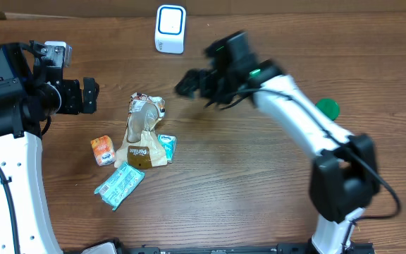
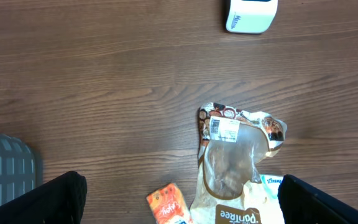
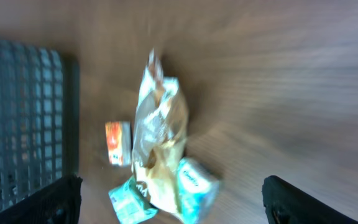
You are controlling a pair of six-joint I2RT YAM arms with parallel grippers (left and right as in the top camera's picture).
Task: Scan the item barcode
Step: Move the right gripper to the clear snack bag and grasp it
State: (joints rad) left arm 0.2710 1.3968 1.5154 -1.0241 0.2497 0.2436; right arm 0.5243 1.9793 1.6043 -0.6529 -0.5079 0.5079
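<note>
Basket [image 3: 17, 112]: grey grid, far left, clearest from right wrist.
Left gripper [image 1: 90, 96]: jaws wide, empty, just left of bag [image 1: 145, 130].
Bag: flat on table [image 1: 245, 190] between both claws, touching neither.
Label [image 2: 224, 129]: white barcode sticker, bag's far end, plain only from left wrist.
Scanner [image 1: 170, 28]: far beyond bag, apart.
Right gripper [image 1: 189, 85]: blurred overhead; own view shows jaws wide, empty, right of bag.

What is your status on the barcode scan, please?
Left gripper open, empty. Right gripper open, empty. Snack bag flat on table, barcode label up, not yet grasped. Teal packets against bag, orange packet beside it.
</note>
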